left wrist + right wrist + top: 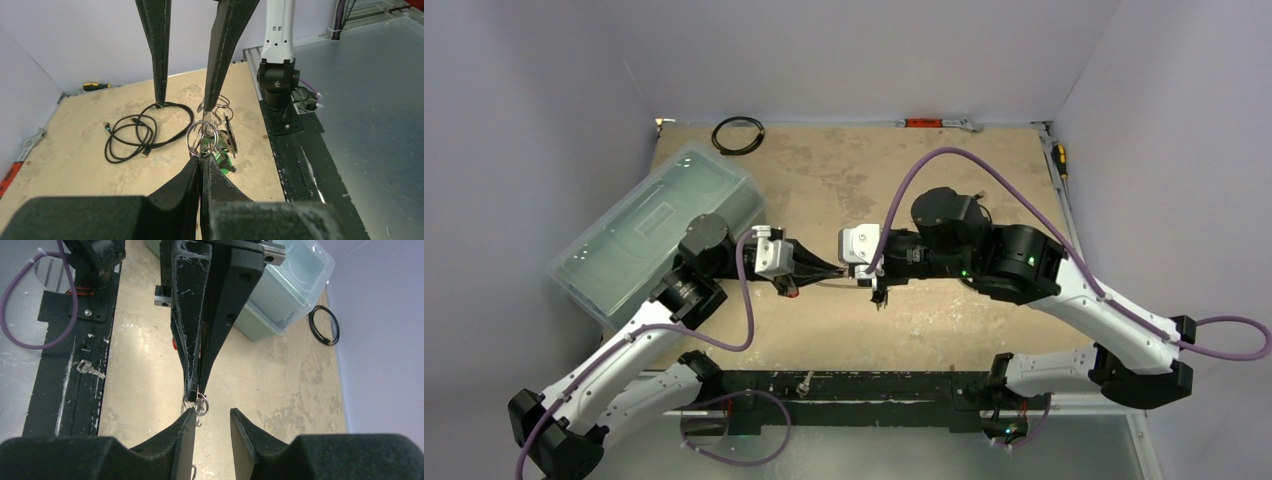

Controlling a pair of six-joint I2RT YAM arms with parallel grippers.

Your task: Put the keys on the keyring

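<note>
fingers [186,187] of the left gripper [200,161] are pressed together and clamped on the lower edge of the keyring [201,136], holding it up in the air above the middle of the surface [924,170]. opposite, the right gripper [212,412] has its fingers [186,440] apart, gripping nothing; in the left wrist view one of them touches, or nearly touches, the small rings at the top of the bunch, while the other hangs beside it with a gap between. several keys [223,140] dangle together under the keyring, one with a green tag [228,168], so part of the job looks done, though the bunch is too tangled to tell how many are truly threaded on and how many merely hang against it. at least one loose key [86,368] lies apart from everything on the black strip [55,390] along the near edge, well away from both grippers, so the task is judged unfinished: that key would have to be fetched and worked onto the ring. a black cable [145,127] lies on the surface beyond the bunch, not involved.
</note>
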